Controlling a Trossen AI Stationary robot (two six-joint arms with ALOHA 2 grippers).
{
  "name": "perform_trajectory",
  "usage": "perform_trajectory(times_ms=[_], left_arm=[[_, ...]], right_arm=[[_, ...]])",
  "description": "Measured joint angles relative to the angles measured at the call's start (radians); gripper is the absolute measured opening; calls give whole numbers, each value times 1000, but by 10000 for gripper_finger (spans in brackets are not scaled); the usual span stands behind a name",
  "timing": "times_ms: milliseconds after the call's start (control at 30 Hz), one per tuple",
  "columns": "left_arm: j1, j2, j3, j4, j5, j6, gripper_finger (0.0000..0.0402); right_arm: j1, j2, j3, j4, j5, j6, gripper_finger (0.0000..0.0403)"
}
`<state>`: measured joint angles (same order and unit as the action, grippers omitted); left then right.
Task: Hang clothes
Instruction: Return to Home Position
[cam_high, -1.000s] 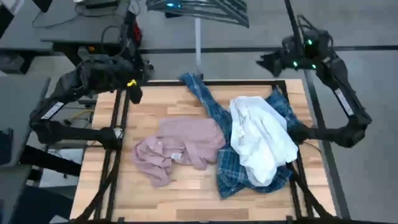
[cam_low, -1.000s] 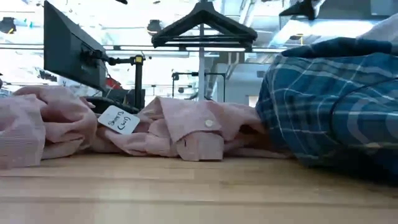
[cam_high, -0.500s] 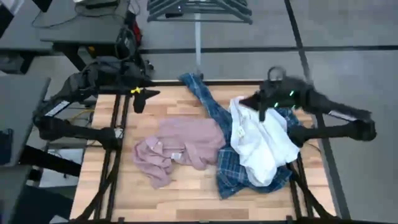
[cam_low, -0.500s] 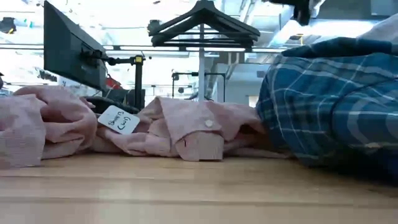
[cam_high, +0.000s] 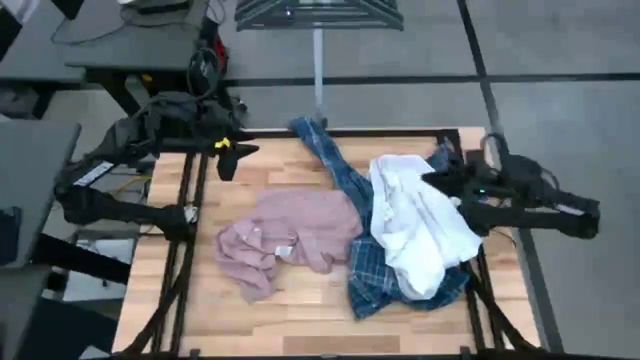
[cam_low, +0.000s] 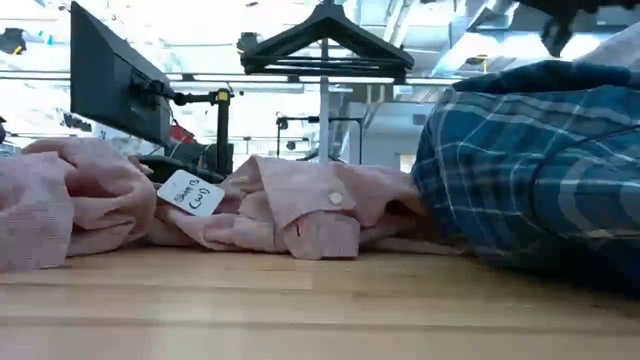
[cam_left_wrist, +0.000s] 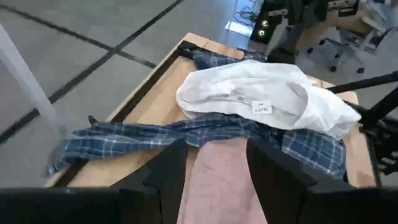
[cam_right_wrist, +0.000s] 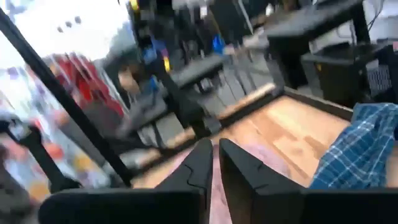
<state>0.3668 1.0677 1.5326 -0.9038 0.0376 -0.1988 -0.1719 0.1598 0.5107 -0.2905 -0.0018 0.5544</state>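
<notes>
**High view.** Left gripper (cam_high: 227, 165): hangs over bare wood at the far left corner of the table (cam_high: 300, 320), touching no cloth.
- Pink shirt (cam_high: 290, 235): crumpled on the table, nearer the front edge than this gripper and toward the right arm.
- Right gripper (cam_high: 438, 183): high above the table's right side, over the outer edge of the white shirt (cam_high: 420, 225).
- White shirt: heaped on the plaid shirt (cam_high: 370, 270), which spreads beneath and around it. One plaid sleeve runs to the far edge, between the two grippers.
- Dark hangers (cam_high: 318, 12): on a rack pole (cam_high: 319, 70) beyond the table, well apart from both grippers.

**Low view.**
- Pink shirt (cam_low: 300, 215): on the wood, bearing a white paper tag (cam_low: 190, 193).
- Plaid shirt (cam_low: 530, 170): mounded just beside the pink one.
- Hangers (cam_low: 325, 45) and a monitor (cam_low: 115, 85): in the room behind.

**Left wrist view.** Left gripper (cam_left_wrist: 217, 168): fingers (cam_left_wrist: 168, 171) partly open, nothing between them.
- Pink shirt (cam_left_wrist: 221, 180): seen through the gap, lying below.
- Plaid sleeve (cam_left_wrist: 155, 134): crosses just ahead of the fingertips.
- White shirt (cam_left_wrist: 261, 99): farther ahead, showing a small label (cam_left_wrist: 262, 107).

**Right wrist view.** Right gripper (cam_right_wrist: 216, 165): fingers (cam_right_wrist: 199, 168) drawn almost together with only a thin slit between, pinching nothing.
- Plaid cloth (cam_right_wrist: 354, 149): off to one side of the fingers.
- Bare wood (cam_right_wrist: 292, 124): ahead of the fingers.
- The rest is blurred.
</notes>
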Motion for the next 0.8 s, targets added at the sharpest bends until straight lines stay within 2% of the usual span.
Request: perform_trajectory(times_ms=[167, 367, 500, 700, 800], left_arm=[[0, 17, 1, -4, 0, -95, 153], [-25, 55, 2, -7, 2, -47, 153], [-54, 72, 2, -17, 63, 3, 153], [-92, 70, 1, -23, 89, -5, 153], [-109, 59, 1, -27, 88, -12, 153]], right_arm=[[0, -90, -122, 39, 0, 78, 16], [26, -114, -294, 259, -26, -93, 15], [35, -135, -393, 333, -26, -149, 15], [37, -159, -501, 360, -25, -166, 15], [49, -160, -502, 324, -25, -190, 15]])
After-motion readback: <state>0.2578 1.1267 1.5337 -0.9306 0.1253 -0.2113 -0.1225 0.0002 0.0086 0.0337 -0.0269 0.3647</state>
